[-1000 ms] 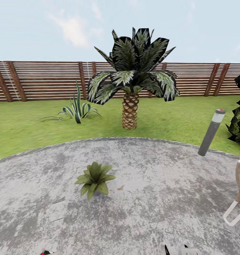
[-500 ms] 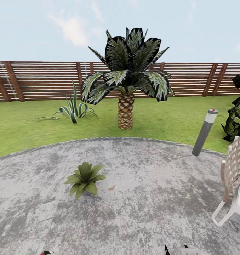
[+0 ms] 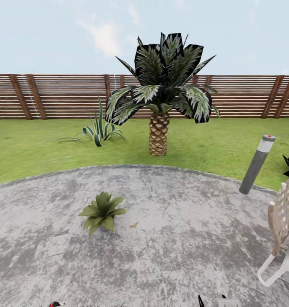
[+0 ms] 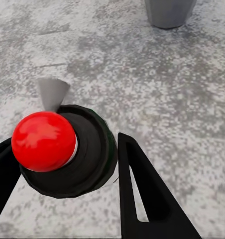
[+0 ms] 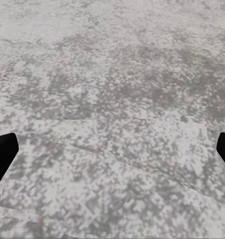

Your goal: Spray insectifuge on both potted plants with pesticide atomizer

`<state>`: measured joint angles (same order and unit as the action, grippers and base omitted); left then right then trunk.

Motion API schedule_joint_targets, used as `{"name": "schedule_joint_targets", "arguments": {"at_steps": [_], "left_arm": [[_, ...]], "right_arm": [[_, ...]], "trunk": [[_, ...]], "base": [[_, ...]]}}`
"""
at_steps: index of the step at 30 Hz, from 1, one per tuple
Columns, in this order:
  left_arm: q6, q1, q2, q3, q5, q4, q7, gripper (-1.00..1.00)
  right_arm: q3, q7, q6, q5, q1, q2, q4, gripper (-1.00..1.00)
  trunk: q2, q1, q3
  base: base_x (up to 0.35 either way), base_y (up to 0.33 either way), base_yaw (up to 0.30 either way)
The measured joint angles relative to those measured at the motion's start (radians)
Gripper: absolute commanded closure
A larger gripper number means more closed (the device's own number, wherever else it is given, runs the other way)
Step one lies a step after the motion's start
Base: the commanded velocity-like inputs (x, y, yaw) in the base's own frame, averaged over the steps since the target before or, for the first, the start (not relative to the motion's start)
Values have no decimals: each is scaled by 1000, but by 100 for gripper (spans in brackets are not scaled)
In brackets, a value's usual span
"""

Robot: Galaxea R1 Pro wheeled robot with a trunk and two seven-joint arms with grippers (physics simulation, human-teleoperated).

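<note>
The pesticide atomizer point(image 4: 67, 154), a dark-green round-bodied bottle seen from above with a glossy red ball cap and a small grey cone of a nozzle, sits between the two black fingers of the left claw point(image 4: 62, 169), which looks pinched on its sides; the bottle hangs over the mottled grey stone patio point(image 3: 183, 238), so I judge the pick-up part done. In the head view a red speck at the bottom edge, low on the robot's left, fits that grip. One potted plant point(image 3: 101, 211), a low rosette of pointed green leaves, stands on the patio ahead and a little to the left, well apart from the robot; its pot is hidden under the leaves. Past it the lawn point(image 3: 42, 149) runs to the brown slatted fence point(image 3: 59, 97), with a thick-trunked palm point(image 3: 159, 98), a striped spiky plant point(image 3: 97, 130), a grey lamp post point(image 3: 257, 164) and a white woven chair point(image 3: 285, 230) at the right. The right claw point(image 5: 112, 154) is spread wide and empty, its dark fingertips at either side of the wrist view over bare stone. No spray is visible anywhere, so both plants are left to cover, and I see no second rosette from here. A grey pot-like base point(image 4: 169, 12) shows near the left claw.
</note>
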<state>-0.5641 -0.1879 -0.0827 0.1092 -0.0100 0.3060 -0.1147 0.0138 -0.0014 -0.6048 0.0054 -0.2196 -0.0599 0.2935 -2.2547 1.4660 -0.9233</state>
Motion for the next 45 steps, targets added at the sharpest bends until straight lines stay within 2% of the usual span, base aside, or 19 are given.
{"name": "schedule_joint_targets", "arguments": {"at_steps": [9, 17, 31, 33, 34, 35, 36, 37, 38, 39, 40, 41, 42, 43, 45], "left_arm": [[0, 0, 0, 0, 0, 0, 0, 100], [0, 0, 0, 1, -1, 0, 0, 100], [-1, 0, 0, 0, 0, 0, 0, 100], [5, -1, -3, -10, 10, 1, 11, 100], [19, -11, -10, -71, 96, 4, 98, 100], [23, -18, -13, -81, 143, 8, 150, 100], [26, -29, -18, -86, 171, 8, 189, 100], [27, -37, -21, -87, 182, 7, 210, 100], [30, -72, -38, -97, 239, 5, 301, 100], [40, -90, -48, -97, 273, 4, 358, 100], [62, -107, -57, -99, 309, 6, 418, 100], [84, -119, -62, -99, 330, 8, 456, 100], [145, -150, -75, -99, 375, 12, 550, 100], [167, -163, -81, -99, 389, 14, 582, 100], [230, -208, -99, -98, 427, 18, 687, 100]], "right_arm": [[0, 0, 0, 0, 0, 0, 0, -100], [0, 0, 0, 0, 0, 0, 0, -100], [0, 3, 0, 0, 0, 0, 1, -100], [-11, 8, 2, 9, 0, 2, 2, -100], [-87, 12, 6, 97, -1, 2, 43, -100], [-120, 10, 9, 154, -1, 2, 82, -100], [-139, 11, 13, 193, -1, 2, 108, -100], [-147, 14, 17, 214, -1, 2, 119, -100], [-167, 44, 47, 290, -4, 5, 145, -100], [-172, 81, 72, 323, -8, 10, 155, -100], [-175, 131, 102, 349, -18, 16, 161, -100], [-176, 167, 121, 360, -27, 20, 165, -100], [-178, 254, 165, 381, -54, 27, 174, -100], [-179, 283, 179, 386, -66, 28, 178, -100], [-179, 372, 213, 396, -110, 32, 187, -100]], "trunk": [[0, 0, 0], [0, 0, 0], [0, 0, 0], [0, 0, 0], [0, 0, 0], [0, 0, 0], [0, 0, 0], [0, 0, 0], [0, 0, 0], [0, 0, 0], [0, 0, 0], [0, 0, 0], [0, 0, 0], [0, 0, 0], [0, 0, 0]], "base": [[0, -243, 278], [0, -33, 268], [0, -1, 30], [0, 0, 0], [0, 0, 0], [0, 0, 0], [0, 0, 0], [0, 0, 0], [0, 0, 0], [0, 0, 0], [0, 0, 0], [0, 0, 0], [0, 0, 0], [0, 0, 0], [0, 0, 0]]}}
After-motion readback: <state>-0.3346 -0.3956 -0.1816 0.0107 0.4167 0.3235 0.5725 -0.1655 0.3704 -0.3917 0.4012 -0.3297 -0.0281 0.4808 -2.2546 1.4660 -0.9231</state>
